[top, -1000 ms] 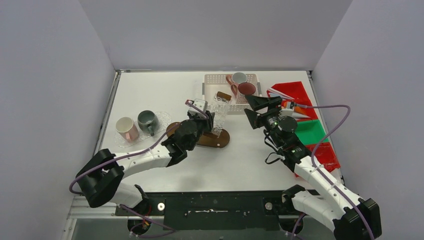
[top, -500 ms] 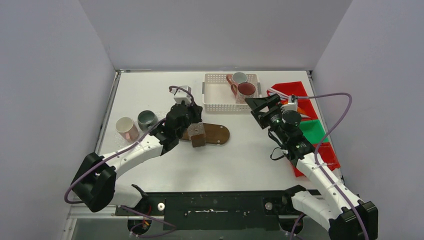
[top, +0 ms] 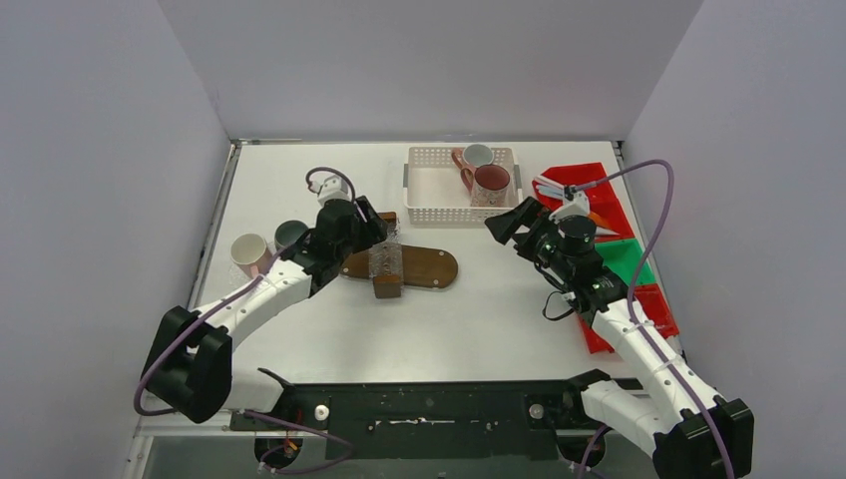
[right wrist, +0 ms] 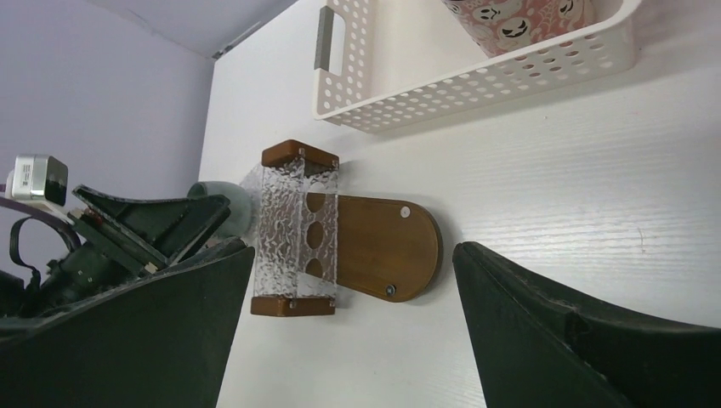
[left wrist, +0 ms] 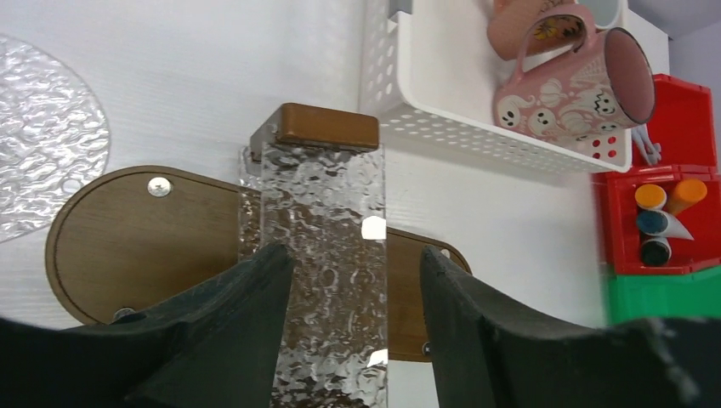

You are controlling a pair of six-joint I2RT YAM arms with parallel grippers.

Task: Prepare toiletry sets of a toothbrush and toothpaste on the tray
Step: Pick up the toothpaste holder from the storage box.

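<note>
The left hand (left wrist: 355, 272) reaches over the middle of the bench (top: 299, 180) with its two fingers (left wrist: 242, 314) set either side of a clear rippled holder (left wrist: 321, 255) with wooden end caps. The hand is released: a gap shows between the right finger and the holder's side. The holder lies on its side across the middle of the oval wooden tray (top: 431, 267). The right hand (top: 507, 218) hangs above the bench to the right of the tray, spread wide with nothing between its fingers. The pinkish-white mug (top: 247, 254) and the dark green mug (top: 290, 234) stand side by side at the left, by a clear plate (left wrist: 42, 144). The maroon mug (top: 491, 181) and the white mug with a pink handle (top: 476, 156) sit in the right end of the white basket (top: 429, 190) at the far side. Tapered tubes (left wrist: 663, 212) lie in a red bin (top: 589, 185) at the right, and just near of it is a green bin (top: 619, 261).
</note>
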